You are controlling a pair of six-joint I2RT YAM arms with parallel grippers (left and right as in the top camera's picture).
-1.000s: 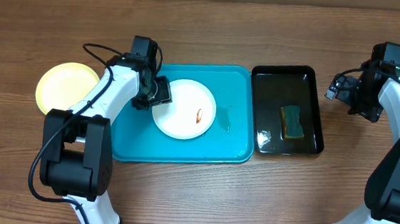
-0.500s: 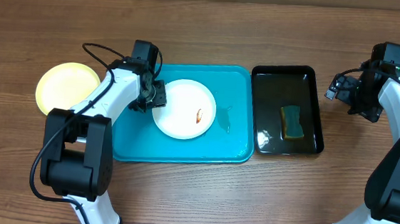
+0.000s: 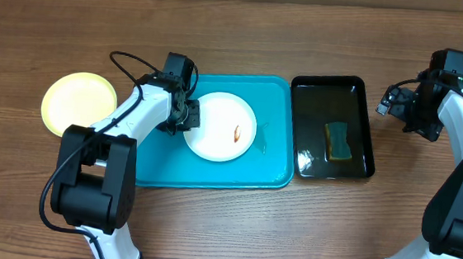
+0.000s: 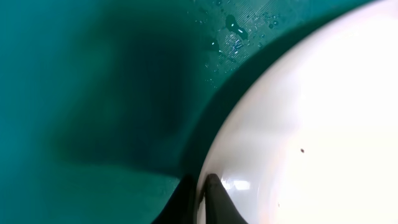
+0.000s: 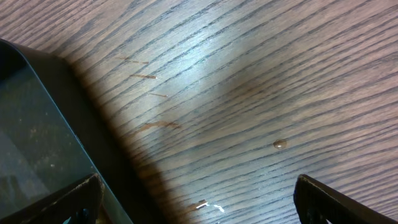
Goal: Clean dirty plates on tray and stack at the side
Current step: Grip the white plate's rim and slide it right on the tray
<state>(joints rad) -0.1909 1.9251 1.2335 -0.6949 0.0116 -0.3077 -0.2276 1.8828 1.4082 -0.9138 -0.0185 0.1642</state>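
On the far left, the pale yellow plate (image 3: 79,103) lies alone on the table (image 3: 223,29), well apart from the turquoise tray (image 3: 270,161).

My left arm rises from the near left edge and reaches away and to the right, its wrist bent down over the tray's left part. My left claw (image 3: 186,114) sits at the left rim of the white plate (image 3: 221,127). From the left wrist, the claw (image 4: 199,196) is nearly closed, with its two tips pinching the plate's rim (image 4: 298,124) between them, one finger (image 4: 216,194) on top of the plate. The plate rests on the tray, near the centre, and carries a small orange-brown smear (image 3: 237,132) near its middle. Water droplets (image 4: 233,28) bead on the tray floor (image 4: 93,93) beyond the rim.

Just right of the turquoise tray stands the narrower black tray (image 3: 335,81), with a sponge (image 3: 338,141) lying in it.

My right arm rises at the right edge, elbow high, and folds back toward the left. My right claw (image 3: 388,100) hangs over bare table just beside the black tray's far right corner. From the right wrist, its fingers (image 5: 81,193) stand spread wide and hold nothing, with the black tray's corner (image 5: 37,143) at the left.
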